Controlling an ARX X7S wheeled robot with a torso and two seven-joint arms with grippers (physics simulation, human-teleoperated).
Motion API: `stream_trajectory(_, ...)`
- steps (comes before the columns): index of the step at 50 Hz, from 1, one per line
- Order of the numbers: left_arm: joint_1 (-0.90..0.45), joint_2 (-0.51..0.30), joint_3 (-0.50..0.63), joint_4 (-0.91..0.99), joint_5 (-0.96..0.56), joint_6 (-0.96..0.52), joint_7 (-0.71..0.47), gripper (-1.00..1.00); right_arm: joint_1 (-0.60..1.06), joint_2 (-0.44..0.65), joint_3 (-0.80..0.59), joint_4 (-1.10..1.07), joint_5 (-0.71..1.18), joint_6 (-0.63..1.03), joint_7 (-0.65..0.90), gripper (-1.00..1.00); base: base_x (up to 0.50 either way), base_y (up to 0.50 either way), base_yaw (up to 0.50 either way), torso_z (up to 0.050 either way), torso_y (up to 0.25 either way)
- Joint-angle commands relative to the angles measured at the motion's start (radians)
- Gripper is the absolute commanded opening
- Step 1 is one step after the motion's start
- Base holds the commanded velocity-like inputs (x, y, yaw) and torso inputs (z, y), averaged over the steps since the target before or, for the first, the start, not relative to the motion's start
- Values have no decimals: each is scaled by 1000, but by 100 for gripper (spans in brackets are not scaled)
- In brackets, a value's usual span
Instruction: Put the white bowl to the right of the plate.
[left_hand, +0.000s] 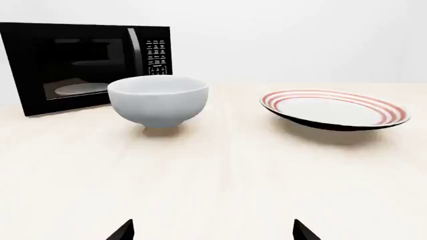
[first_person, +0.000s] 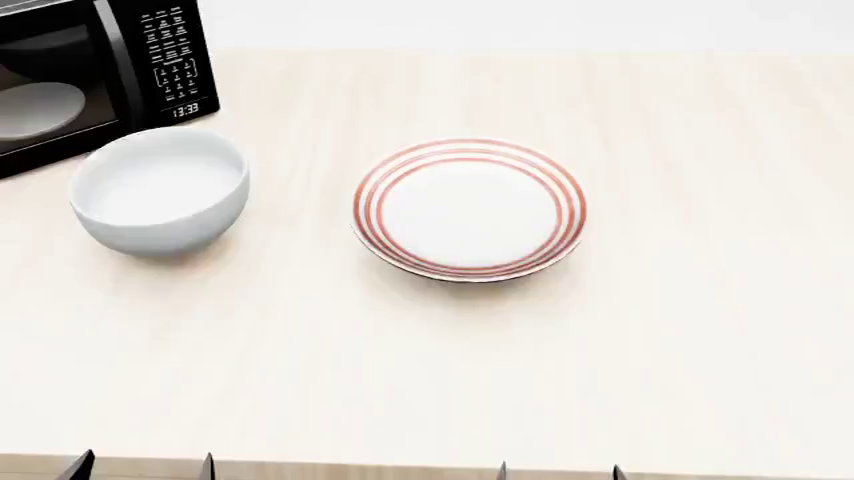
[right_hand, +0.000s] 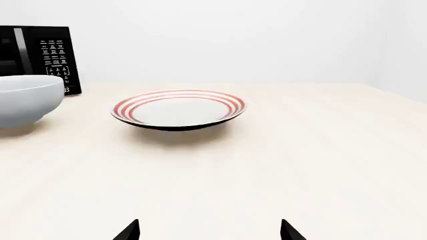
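The white bowl stands upright on the pale wooden table, left of the plate, which has red rings round its rim. A gap of bare table separates them. My left gripper is open at the table's near edge, well short of the bowl, with nothing between its fingertips. Beside it at the same edge, my right gripper is open too, in line with the plate. Only the black fingertips of both show.
A black microwave stands at the back left, close behind the bowl, with a pale dish visible through its window. Bare table stretches to the right of the plate.
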Motion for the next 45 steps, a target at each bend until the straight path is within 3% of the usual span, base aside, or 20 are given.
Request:
stream_trajectory(1, -11, -96, 117, -28, -45, 29, -114, 100, 3, 36, -46, 17, 15, -16, 45, 100, 0, 0, 0, 0, 0)
stream_trajectory(3, -2, -104, 116, 17, -106, -15, -118, 100, 11, 36, -53, -10, -32, 41, 121, 100, 0, 0, 0, 0, 0)
stream_trajectory(13, 3, -152, 107, 208, -146, -226, -133, 100, 25, 73, -44, -272, 65, 335, 98, 100, 0, 0, 0, 0, 0)
stream_trajectory(17, -49, -178, 94, 365, -198, -420, -132, 100, 95, 99, -39, -408, 96, 536, 93, 100, 0, 0, 0, 0, 0)
stream_trajectory(24, -145, -206, 71, 498, -263, -628, -145, 100, 223, 120, -8, -531, 156, 775, 93, 100, 0, 0, 0, 0, 0)
stream_trajectory(33, -203, -226, 47, 605, -311, -756, -164, 100, 344, 142, 54, -584, 231, 905, 64, 100, 40, 44, 0, 0, 0)
stream_trajectory(45, -247, -237, 29, 674, -345, -841, -186, 100, 414, 148, 104, -659, 275, 1005, 85, 100, 433, 357, 0, 0, 0)
